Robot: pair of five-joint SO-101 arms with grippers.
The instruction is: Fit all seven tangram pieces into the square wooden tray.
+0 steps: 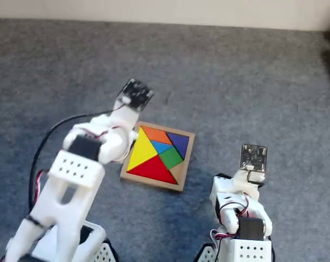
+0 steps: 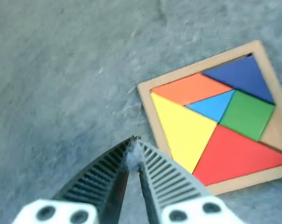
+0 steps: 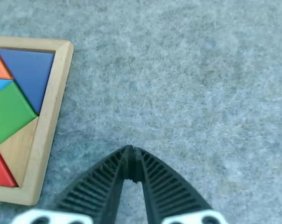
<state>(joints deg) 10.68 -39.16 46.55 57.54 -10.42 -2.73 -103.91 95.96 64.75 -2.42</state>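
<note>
Tangram pieces (image 1: pixel 145 154) lie packed inside the square wooden tray (image 1: pixel 188 159), which sits just left of the centre of the high view on the grey surface (image 1: pixel 252 82). Six coloured ones show: orange (image 2: pixel 190 88), dark blue (image 2: pixel 241 74), light blue (image 2: pixel 213 105), green (image 2: pixel 246 114), yellow (image 2: pixel 183 133) and red (image 2: pixel 234 156). Beside the green and red there is a tan triangle (image 2: pixel 277 133). I cannot tell whether it is an unpainted seventh piece or bare tray floor.

The left end effector (image 2: pixel 134 143) is clenched on nothing and hangs over the surface just off the tray's upper-left corner in the high view, apart from the rim. The right end effector (image 3: pixel 131 154) is also clenched and empty, over the surface to the right of the tray and well apart from it.

The fitting looks finished or nearly so, which leaves the step in hand as a check and a tidy seat. To do it well, settle the tan triangle first. If it is a gap, the last piece needs finding before anything else is touched. If a piece sits proud, press it flat with closed tips coming straight down on its middle. A sideways push risks sliding the tray on the surface or lifting a neighbour's edge. The left arm should rise before it crosses the rim, so that its tips do not catch the corner.
</note>
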